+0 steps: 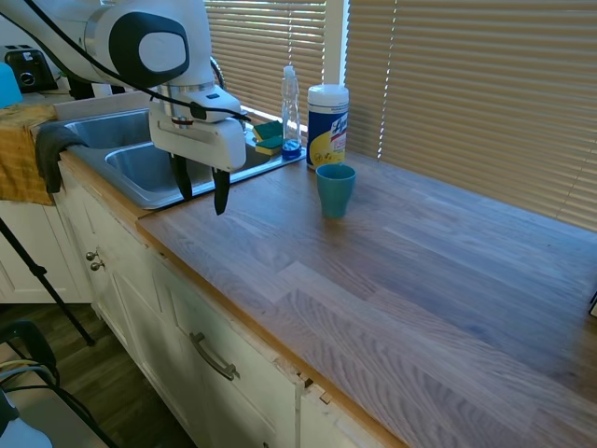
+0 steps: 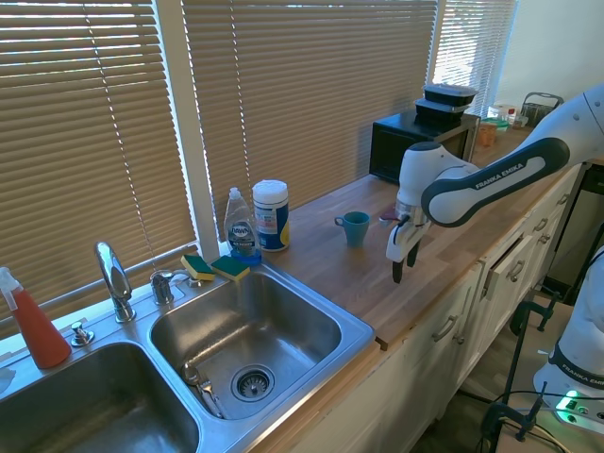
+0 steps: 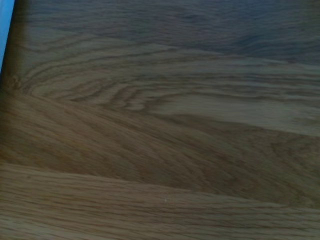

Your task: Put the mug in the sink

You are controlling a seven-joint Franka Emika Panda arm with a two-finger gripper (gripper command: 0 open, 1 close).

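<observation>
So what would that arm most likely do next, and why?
Probably slide sideways toward the mug and line its gripper up with it. The mug stands upright on the wooden counter, apart from the gripper, which hangs open and empty over bare wood near the counter's front edge. It has to hold the mug before anything can go into the sink.

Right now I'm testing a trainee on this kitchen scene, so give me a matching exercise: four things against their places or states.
Things:
1. mug
2. gripper
3. wipes canister
4. sponges

Places or states:
A. on the sink rim, beside the dish soap bottle
B. open, empty, above the countertop
C. upright on the countertop, untouched
D. by the blinds, behind the mug

Pairs: 1-C, 2-B, 3-D, 4-A
</observation>
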